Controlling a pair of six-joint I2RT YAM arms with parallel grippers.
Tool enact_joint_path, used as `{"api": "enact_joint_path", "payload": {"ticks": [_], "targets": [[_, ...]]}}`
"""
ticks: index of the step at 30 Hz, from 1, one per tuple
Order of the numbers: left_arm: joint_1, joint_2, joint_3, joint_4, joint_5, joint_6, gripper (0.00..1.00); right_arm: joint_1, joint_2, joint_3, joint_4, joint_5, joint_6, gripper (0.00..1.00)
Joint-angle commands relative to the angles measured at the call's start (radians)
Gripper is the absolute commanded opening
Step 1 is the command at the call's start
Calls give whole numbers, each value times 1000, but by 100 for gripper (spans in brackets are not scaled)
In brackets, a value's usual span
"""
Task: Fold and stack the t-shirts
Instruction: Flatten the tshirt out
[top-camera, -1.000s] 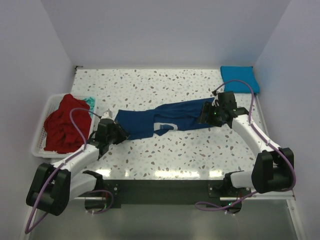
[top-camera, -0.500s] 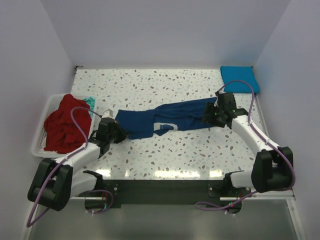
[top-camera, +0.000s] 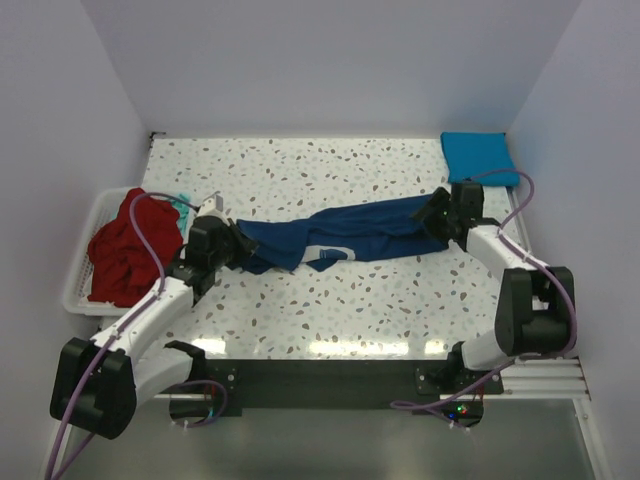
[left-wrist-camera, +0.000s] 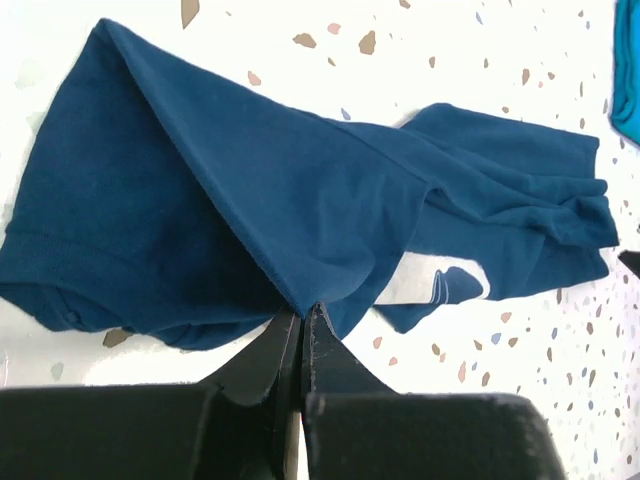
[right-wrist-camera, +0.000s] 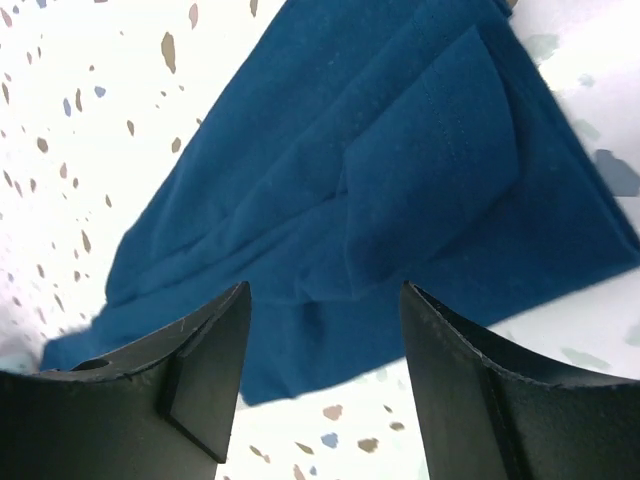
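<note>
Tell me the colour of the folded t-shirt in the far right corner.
The folded t-shirt is turquoise-blue; top external view.

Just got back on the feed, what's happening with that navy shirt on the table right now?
The left gripper is shut, pinching a fold at the left end of the navy t-shirt, which lies stretched out and rumpled across the table. The right gripper hangs open over the shirt's other end, holding nothing. A folded turquoise t-shirt sits at the far right corner, and a red t-shirt lies heaped in the white basket on the left.
</note>
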Motion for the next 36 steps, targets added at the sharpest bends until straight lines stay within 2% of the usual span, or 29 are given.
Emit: {"api": "enact_joint_path", "payload": {"ticks": [1,6,10,14,15,17,18,19,22,25,28,31,32,33,36], "targets": [[6,-12,31,-31,15,28,0,-5,55,-29,174,-31,173,64],[6,-17,40,-43,19,30,0,-5,111,-72,232,-27,287,64],[6,-21,46,-60,9,38,0,-14,147,-90,298,1,314,63],[6,-23,57,-78,-5,42,0,-28,180,-87,332,50,310,57],[6,-27,65,-84,-8,45,0,-30,184,-77,332,59,290,52],[6,-34,75,-103,-20,54,0,-30,181,-28,280,81,229,45],[6,-37,85,-115,-23,59,0,-30,175,-6,214,96,198,35],[6,-38,89,-121,-23,68,0,-30,157,17,180,126,169,32],[6,-43,109,-152,-66,87,0,-30,106,112,22,172,56,22],[6,-49,126,-175,-86,107,0,-30,47,166,-85,200,-64,19],[6,-51,131,-189,-97,116,0,-30,48,177,-170,219,-107,19],[6,-51,126,-190,-89,117,0,-30,54,155,-202,208,-121,30],[6,-49,123,-189,-86,117,0,-30,45,128,-194,213,-120,41],[6,-49,120,-187,-82,116,0,-30,45,118,-193,232,-120,45],[6,-47,112,-184,-71,113,0,-65,49,105,-194,220,-121,51]]}}
